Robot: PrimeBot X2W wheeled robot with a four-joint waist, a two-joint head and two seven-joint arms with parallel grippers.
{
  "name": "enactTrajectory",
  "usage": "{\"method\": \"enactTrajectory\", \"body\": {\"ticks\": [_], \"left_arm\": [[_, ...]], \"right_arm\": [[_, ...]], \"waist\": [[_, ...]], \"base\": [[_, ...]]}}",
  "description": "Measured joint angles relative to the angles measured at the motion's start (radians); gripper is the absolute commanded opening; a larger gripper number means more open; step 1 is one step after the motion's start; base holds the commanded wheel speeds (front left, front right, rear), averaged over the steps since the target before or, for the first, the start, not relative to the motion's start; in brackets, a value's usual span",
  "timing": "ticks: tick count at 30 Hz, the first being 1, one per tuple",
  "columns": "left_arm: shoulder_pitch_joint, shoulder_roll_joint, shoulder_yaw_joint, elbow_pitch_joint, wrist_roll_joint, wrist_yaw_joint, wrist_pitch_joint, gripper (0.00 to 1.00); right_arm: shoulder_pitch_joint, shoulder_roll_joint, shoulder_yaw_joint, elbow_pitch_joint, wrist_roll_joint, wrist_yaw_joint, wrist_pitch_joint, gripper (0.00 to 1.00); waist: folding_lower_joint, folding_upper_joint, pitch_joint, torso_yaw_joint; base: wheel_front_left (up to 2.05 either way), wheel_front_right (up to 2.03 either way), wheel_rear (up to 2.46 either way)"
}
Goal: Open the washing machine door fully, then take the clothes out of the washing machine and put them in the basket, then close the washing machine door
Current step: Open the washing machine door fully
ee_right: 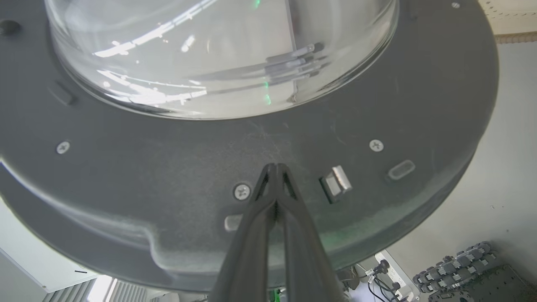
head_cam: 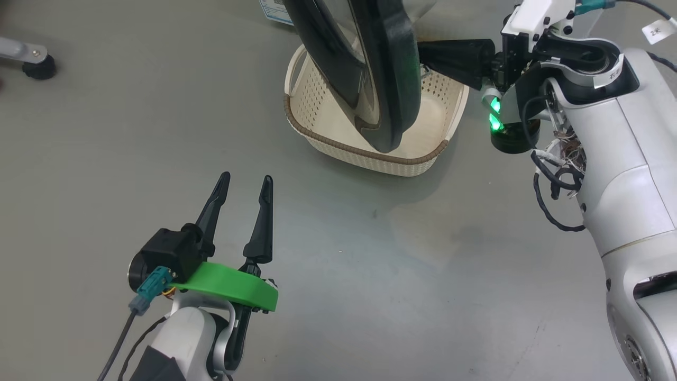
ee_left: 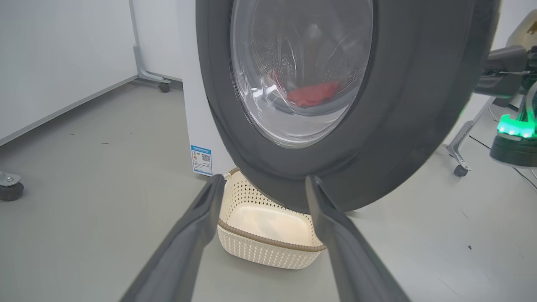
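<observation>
The washing machine door (head_cam: 389,69) stands partly open, edge-on in the head view, hanging over the cream basket (head_cam: 370,156). My right gripper (head_cam: 426,53) is shut, and its tips (ee_right: 276,167) touch the door's dark inner rim (ee_right: 147,167) beside the latch (ee_right: 335,184), below the glass bowl (ee_right: 209,54). My left gripper (head_cam: 246,182) hangs open over bare floor, short of the basket (ee_left: 268,247). In the left wrist view the red clothes (ee_left: 312,93) show through the door's glass, inside the white washing machine (ee_left: 195,105).
A castered frame leg (head_cam: 29,58) stands at the far left of the floor. More casters (ee_left: 163,86) (ee_left: 459,170) flank the machine. A power strip (ee_right: 388,268) shows past the door's edge in the right wrist view. Grey floor stretches between my left gripper and the basket.
</observation>
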Motion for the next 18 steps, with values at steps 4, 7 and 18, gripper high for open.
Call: {"method": "enactTrajectory", "body": {"ticks": [4,7,18], "left_arm": [[0.004,0.000,0.000,0.000,0.002,0.000,0.000,1.00],[0.005,0.000,0.000,0.000,0.002,0.000,0.000,1.00],[0.008,0.000,0.040,-0.008,0.021,0.001,0.000,1.00]], "right_arm": [[0.017,0.000,0.046,-0.026,0.036,0.000,-0.002,0.00],[0.029,0.000,0.080,-0.047,0.067,0.000,-0.007,0.00],[0.044,0.007,0.153,-0.087,0.046,0.013,-0.121,0.00]], "waist": [[0.0000,0.0000,-0.004,0.002],[0.0000,0.0000,-0.006,0.001],[0.0000,0.0000,-0.019,-0.035]], "base": [[0.00,0.00,0.00],[0.00,0.00,0.00],[0.00,0.00,0.00]]}}
